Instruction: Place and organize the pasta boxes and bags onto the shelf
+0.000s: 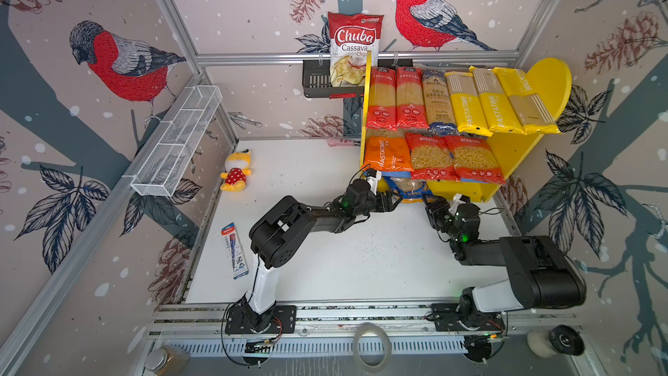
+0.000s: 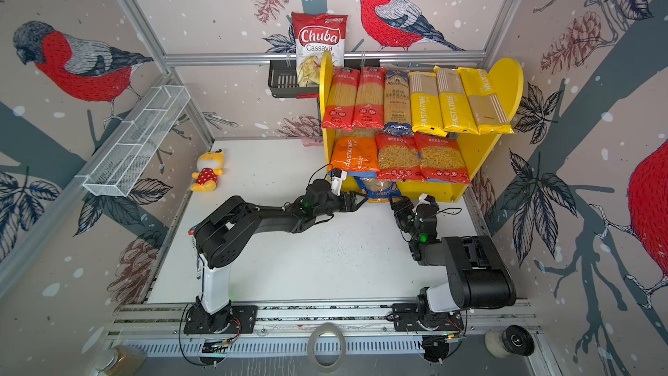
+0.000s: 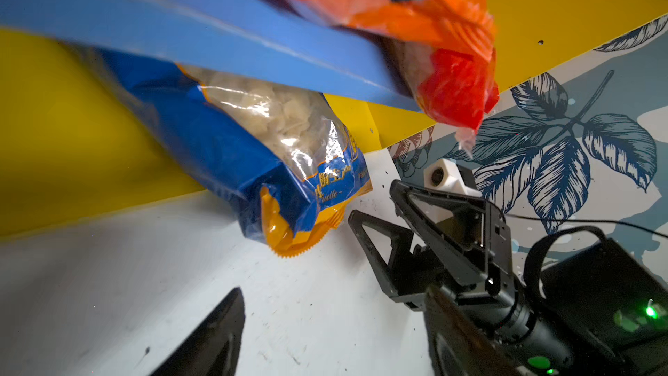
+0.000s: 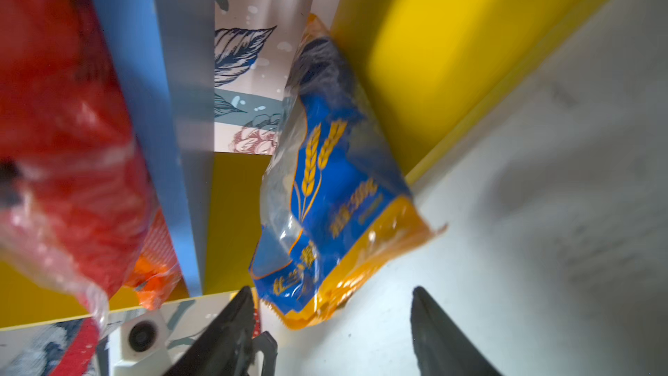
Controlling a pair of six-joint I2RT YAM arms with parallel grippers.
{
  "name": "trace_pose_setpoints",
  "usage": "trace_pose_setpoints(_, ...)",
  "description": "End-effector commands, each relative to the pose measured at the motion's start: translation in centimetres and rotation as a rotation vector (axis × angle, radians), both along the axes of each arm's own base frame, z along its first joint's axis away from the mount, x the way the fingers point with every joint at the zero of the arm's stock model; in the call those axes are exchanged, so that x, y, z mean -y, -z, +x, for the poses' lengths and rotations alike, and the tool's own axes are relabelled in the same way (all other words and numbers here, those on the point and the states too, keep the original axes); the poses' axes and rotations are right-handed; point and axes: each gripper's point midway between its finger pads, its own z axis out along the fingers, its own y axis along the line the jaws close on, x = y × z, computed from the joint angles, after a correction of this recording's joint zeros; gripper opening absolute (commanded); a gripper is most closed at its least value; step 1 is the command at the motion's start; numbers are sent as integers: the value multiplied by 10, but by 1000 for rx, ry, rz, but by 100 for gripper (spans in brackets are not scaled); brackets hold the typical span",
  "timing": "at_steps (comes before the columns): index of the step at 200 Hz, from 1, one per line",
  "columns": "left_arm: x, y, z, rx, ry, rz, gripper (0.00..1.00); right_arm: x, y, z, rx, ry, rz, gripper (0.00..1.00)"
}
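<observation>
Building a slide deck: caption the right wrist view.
Open right gripper before the blue-yellow pasta bag tucked beneath the shelf's blue board.

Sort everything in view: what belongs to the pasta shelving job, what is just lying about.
Job: shelf, six spaghetti packs, three macaroni bags, blue-yellow bag.
Lying about: Chuba chips bag, plush toy, wire basket, black rack, small blue-red packet, tape roll.

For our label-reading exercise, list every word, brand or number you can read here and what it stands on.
"Chuba", "Cassava": red-white chips bag.
"PASTATIME": yellow spaghetti packs, upper tier of the shelf.
"PASTATIME": orange bag, lower tier.
Too small or blurred to read: print on the red packs, dark-blue pack, blue-yellow bag and the slim packet on the table.
</observation>
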Motion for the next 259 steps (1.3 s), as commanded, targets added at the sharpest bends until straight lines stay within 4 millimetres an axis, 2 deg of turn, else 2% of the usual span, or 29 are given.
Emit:
trace_pose_setpoints(1,5,-6,11,17,-28,-28,79,-1,16,-8,-72,-132,-69,73)
trace_pose_setpoints(27,12,3,21,3,-46,-8,78,8,15,4,-70,-147,-66,75)
trace_pose_setpoints(80,14,22,31,-24,-75,24,65,7,16,37,-48,-146,-50,73)
trace_pose_setpoints(102,7,30,36,-34,-94,28,57,0,14,46,-22,-152,-38,61)
trace_pose_setpoints(122,6,30,42,-31,-101,25,47,-6,13,46,-1,-142,-18,45)
trace_pose_setpoints(144,17,27,45,-16,-74,20,43,-3,11,41,31,-97,3,26)
trace_pose_setpoints(159,27,29,45,-14,-59,14,40,4,12,36,38,-53,12,17)
trace_pose_setpoints(197,44,33,51,-14,-39,13,40,37,4,12,72,140,-7,8)
trace_pose_setpoints(211,45,32,50,-8,-35,21,41,43,1,10,81,173,-21,8)
trace_pose_setpoints(237,37,36,46,-5,-36,42,41,37,-6,25,113,151,-9,9)
trace_pose_setpoints(259,26,40,42,-16,-46,42,38,25,-2,50,104,64,1,10)
